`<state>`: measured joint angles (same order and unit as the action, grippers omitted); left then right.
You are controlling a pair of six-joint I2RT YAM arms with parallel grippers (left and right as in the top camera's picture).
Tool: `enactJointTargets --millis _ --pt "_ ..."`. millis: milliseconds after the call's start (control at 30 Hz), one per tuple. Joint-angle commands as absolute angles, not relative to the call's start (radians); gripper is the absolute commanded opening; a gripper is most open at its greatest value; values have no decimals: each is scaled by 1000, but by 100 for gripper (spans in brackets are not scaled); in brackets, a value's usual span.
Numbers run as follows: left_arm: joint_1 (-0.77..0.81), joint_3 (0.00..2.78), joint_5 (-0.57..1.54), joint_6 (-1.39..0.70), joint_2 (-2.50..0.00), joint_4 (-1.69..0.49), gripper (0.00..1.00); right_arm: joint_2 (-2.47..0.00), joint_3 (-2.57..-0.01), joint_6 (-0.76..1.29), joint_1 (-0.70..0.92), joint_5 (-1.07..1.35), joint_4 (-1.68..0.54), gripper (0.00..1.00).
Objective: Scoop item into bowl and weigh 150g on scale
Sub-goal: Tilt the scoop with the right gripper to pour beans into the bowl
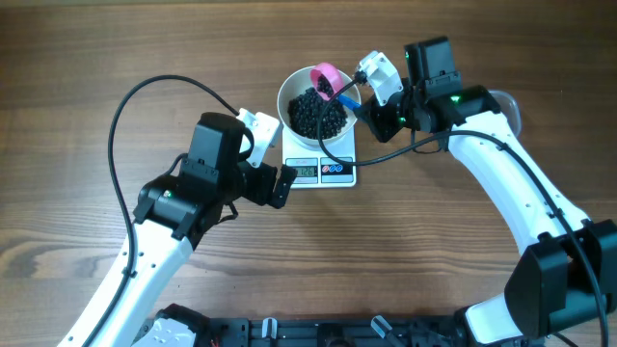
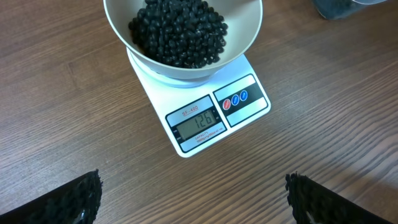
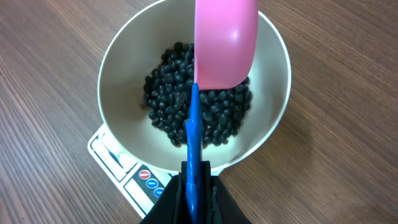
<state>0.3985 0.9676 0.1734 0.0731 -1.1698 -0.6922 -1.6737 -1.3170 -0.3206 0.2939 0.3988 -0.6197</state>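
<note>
Observe that the item (image 3: 165, 106) sits in the bowl (image 3: 124, 74) on the scale (image 2: 249, 102) so additions register, the right gripper (image 3: 198, 180) clamping the scoop (image 3: 225, 43) tipped above the scale, the left gripper (image 2: 193, 196) wide open, empty, near the scale's front.

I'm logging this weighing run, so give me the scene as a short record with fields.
bowl: white, on the scale
beans: black, piled in bowl
display: seems to read 126
scoop: pink, blue handle, over bowl
right gripper: shut on scoop handle
left gripper: open, empty, near scale
</note>
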Motion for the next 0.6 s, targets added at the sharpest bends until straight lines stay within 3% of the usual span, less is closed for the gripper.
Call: enactJointTargets --millis 0,567 --pt "404 961 189 75 -1173 -692 100 -1654 -1321 -340 298 381 -614 4" --pt "404 961 189 74 -1173 -692 100 -1654 -1321 -573 379 197 -612 4"
